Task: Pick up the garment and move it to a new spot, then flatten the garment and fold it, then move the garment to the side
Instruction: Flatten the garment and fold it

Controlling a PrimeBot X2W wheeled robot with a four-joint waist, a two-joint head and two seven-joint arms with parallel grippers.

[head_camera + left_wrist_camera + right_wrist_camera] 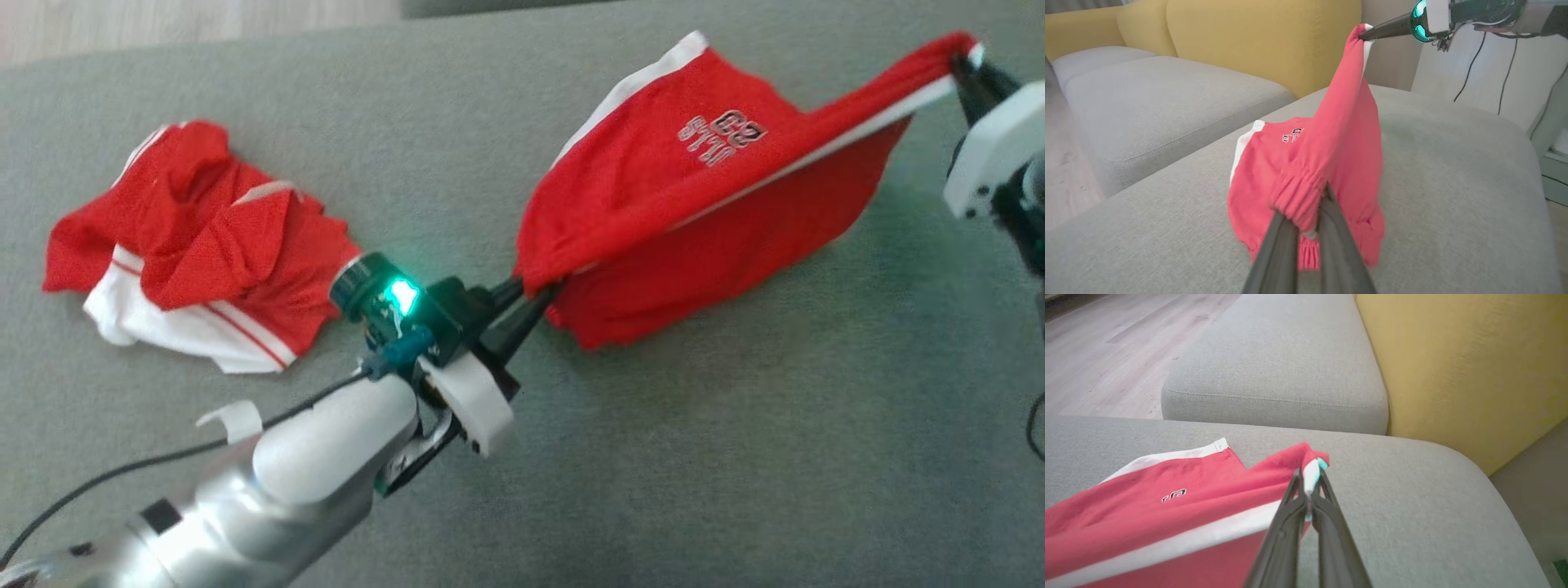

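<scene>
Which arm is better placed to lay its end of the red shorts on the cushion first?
Left, probably: the left gripper pinches the shorts by the elastic waistband low, near the grey cushion, while the right gripper holds its corner lifted well above it.

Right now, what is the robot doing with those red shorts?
The robot holds the red shorts up, stretched between both grippers over a grey sofa cushion. Its left gripper is shut on the gathered elastic edge, and its right gripper is shut on a white-striped corner. A second red and white garment lies crumpled on the cushion to the robot's left.
</scene>
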